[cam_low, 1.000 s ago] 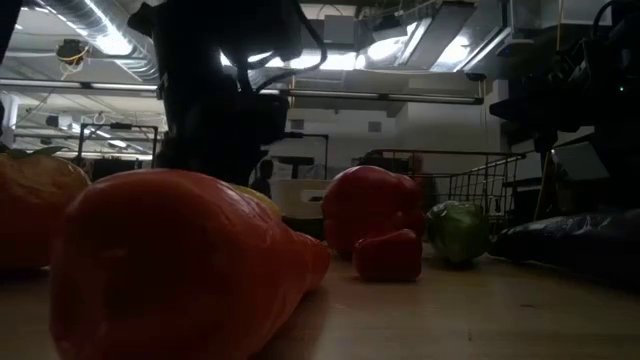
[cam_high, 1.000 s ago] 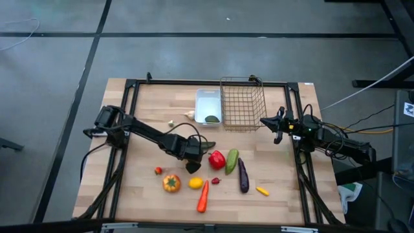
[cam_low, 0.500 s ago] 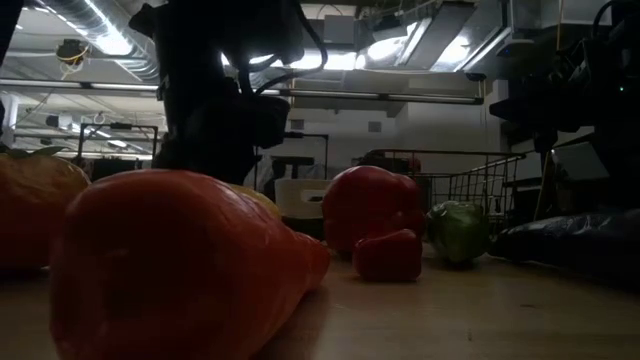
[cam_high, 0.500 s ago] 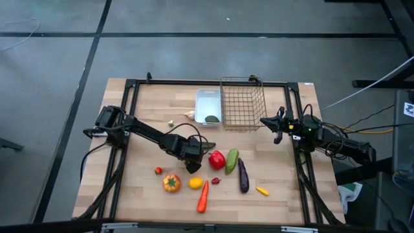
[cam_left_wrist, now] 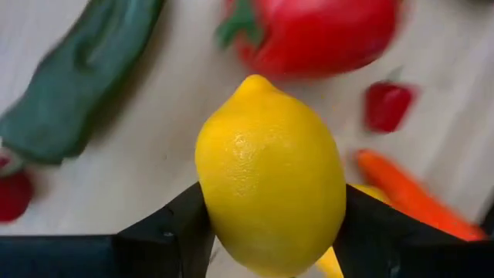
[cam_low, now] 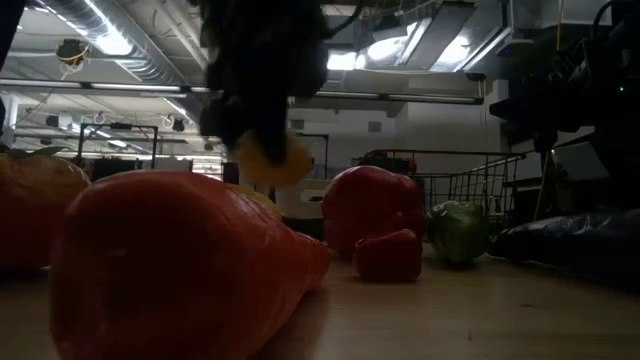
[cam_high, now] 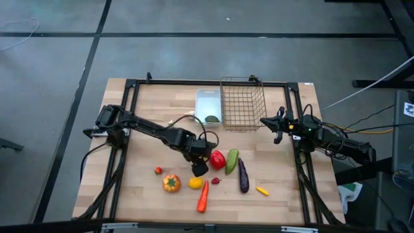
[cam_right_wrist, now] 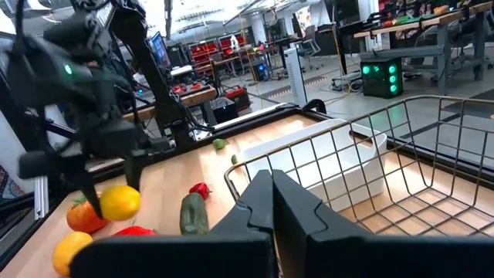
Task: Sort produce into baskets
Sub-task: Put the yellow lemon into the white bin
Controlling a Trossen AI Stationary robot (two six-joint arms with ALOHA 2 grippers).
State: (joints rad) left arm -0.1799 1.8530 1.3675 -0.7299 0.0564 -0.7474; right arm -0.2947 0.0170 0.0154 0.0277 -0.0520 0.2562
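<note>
My left gripper point(cam_high: 199, 167) is shut on a yellow lemon point(cam_left_wrist: 270, 177) and hangs over the middle of the table, next to the red pepper point(cam_high: 217, 159). The low view shows the lemon point(cam_low: 266, 160) in the air. A second lemon point(cam_high: 195, 183), the tomato point(cam_high: 171, 183), the carrot point(cam_high: 203, 196), a green cucumber point(cam_high: 231, 160) and the eggplant point(cam_high: 243, 176) lie on the table. The white tray point(cam_high: 207, 100) and the wire basket point(cam_high: 242, 103) stand at the far edge. My right gripper point(cam_high: 277, 131) waits shut beside the basket's right side. My left gripper pinches the lemon's two long sides point(cam_left_wrist: 212, 208) between its two fingers point(cam_left_wrist: 174, 232). The fingers come from above, pointing down, and lie across the lemon. The lemon is lifted clear of the table, one pointed end point(cam_left_wrist: 253, 79) showing beyond the fingers.
A green piece point(cam_high: 211, 119) lies in the white tray. Small chillies point(cam_high: 215, 180) point(cam_high: 158, 171) point(cam_high: 261, 191) lie among the produce. Two small pale pieces point(cam_high: 171, 123) point(cam_high: 189, 115) lie left of the tray. A black frame point(cam_high: 129, 103) borders the table.
My left gripper has risen from the table and gone a little toward the right edge, carrying the lemon. The lemon, hidden under the gripper before, now hangs clear above the other produce. The second lemon has stayed on the table.
</note>
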